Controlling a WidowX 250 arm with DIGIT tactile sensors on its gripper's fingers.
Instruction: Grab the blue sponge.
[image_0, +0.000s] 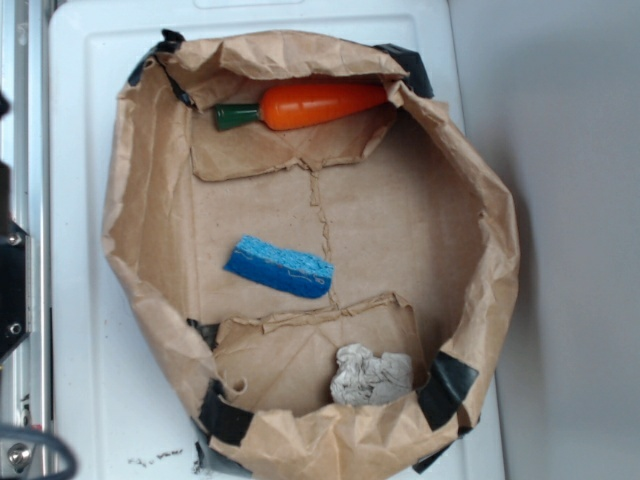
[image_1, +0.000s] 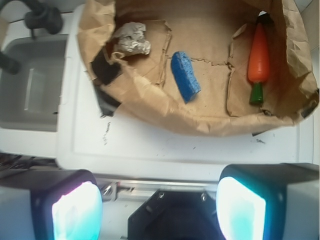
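Your target, the small flat blue sponge with its light porous top over a darker blue layer (image_1: 185, 76), lies on the floor of the crumpled brown paper bag with rolled-down walls (image_1: 150, 107), roughly mid-floor and touching nothing else. In the wrist view the gripper (image_1: 159, 210) sits at the bottom edge with its two glowing pads (image_1: 76, 210) spread wide — open, nothing between them. From there the sponge lies at about twelve o'clock, a shade toward one, well apart and beyond the bag's near wall.

The relation to watch is the sponge's long axis. In the wrist view it runs from about eleven o'clock to five, tilted off the line of approach, while the pads stand at nine and three. As I judge it, you will need a small wrist roll so that the pads close across the narrow width rather than along the length — that, and clearance over the near wall before you descend.

In the exterior view the sponge runs from ten o'clock to four near the centre of the bag floor. The orange plastic toy carrot with a green stub (image_0: 305, 105) lies at twelve o'clock from it, against the far wall; the grey-white wrinkled paper ball (image_0: 370, 376) lies at about five o'clock. Both are well apart from the sponge, so neither should crowd the grasp. The bag itself stands on a white plastic lid (image_0: 80, 330).
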